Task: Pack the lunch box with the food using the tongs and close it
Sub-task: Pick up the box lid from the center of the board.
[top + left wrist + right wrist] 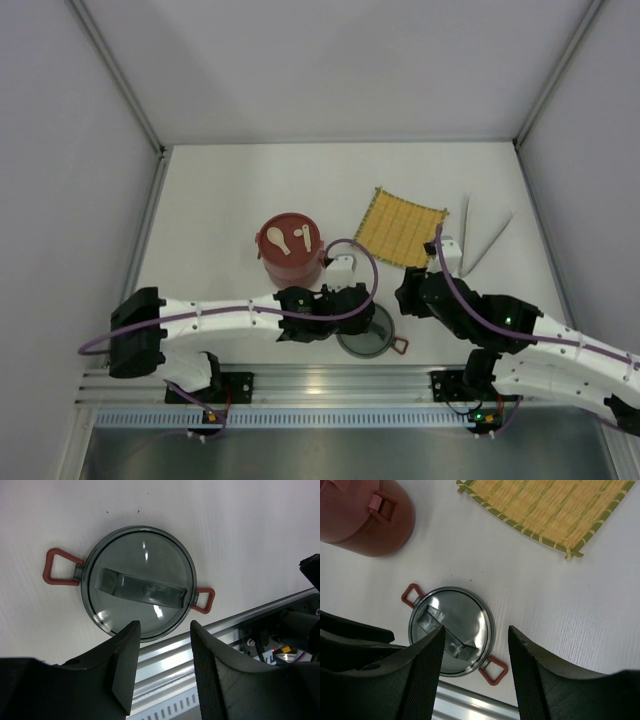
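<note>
The dark-red lunch box (pixel 290 250) (pixel 365 515) stands closed left of centre, with cream spoon-shaped pieces lying on its flat lid. A grey domed lid (pixel 368 335) (pixel 137 582) (pixel 451 630), with red side handles, lies apart near the front rail. The pale V-shaped tongs (pixel 483 243) lie at the right, beyond the mat, and neither gripper touches them. My left gripper (pixel 352 305) (pixel 163 627) hovers open over the domed lid's near edge, holding nothing. Just right of that lid, my right gripper (pixel 412 295) (pixel 476 632) is also open and holds nothing. No food is in view.
A yellow woven mat (pixel 400 226) (pixel 550 510) lies behind the right gripper. The aluminium front rail (pixel 330 385) (pixel 210 645) runs just in front of the domed lid. Grey walls enclose the white table (pixel 230 190) on three sides.
</note>
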Controlling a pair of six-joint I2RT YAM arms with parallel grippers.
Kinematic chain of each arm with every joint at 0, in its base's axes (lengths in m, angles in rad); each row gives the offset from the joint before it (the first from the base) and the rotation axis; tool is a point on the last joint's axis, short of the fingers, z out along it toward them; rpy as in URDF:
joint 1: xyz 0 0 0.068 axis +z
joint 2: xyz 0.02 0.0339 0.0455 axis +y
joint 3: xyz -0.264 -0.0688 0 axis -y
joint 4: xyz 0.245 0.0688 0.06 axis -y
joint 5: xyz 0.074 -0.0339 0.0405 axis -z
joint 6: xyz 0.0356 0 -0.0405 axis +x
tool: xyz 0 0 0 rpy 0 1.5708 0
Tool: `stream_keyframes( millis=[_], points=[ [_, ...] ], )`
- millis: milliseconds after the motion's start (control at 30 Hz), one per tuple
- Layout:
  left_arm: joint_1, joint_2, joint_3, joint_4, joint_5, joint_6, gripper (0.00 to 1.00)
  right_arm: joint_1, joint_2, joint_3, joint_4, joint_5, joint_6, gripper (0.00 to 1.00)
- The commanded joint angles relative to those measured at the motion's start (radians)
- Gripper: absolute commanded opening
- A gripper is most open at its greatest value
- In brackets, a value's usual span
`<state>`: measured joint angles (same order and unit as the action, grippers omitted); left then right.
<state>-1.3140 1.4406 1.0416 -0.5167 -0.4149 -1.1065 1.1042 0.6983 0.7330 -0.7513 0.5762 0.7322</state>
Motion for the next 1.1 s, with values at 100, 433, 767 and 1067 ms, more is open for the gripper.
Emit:
stream_keyframes(
  millis=[100, 433, 767, 1067],
  points=[
    [-0.047, 0.021, 0.003, 0.021, -0.131, -0.291, 0.5, 0.017, -0.026, 0.032, -0.029, 0.002, -0.011, 0.53],
    [-0.05, 0.09, 0.0, -0.003, -0.144, -0.476, 0.52, 0.017, -0.06, 0.023, -0.022, -0.006, -0.004, 0.53],
    [-0.067, 0.078, -0.003, -0.046, -0.176, -0.61, 0.56, 0.017, -0.053, -0.007, 0.033, -0.085, -0.054, 0.53],
    [-0.067, -0.052, 0.156, -0.238, -0.327, -0.422, 0.55, 0.019, -0.108, -0.035, 0.102, -0.189, -0.135, 0.53]
  ],
)
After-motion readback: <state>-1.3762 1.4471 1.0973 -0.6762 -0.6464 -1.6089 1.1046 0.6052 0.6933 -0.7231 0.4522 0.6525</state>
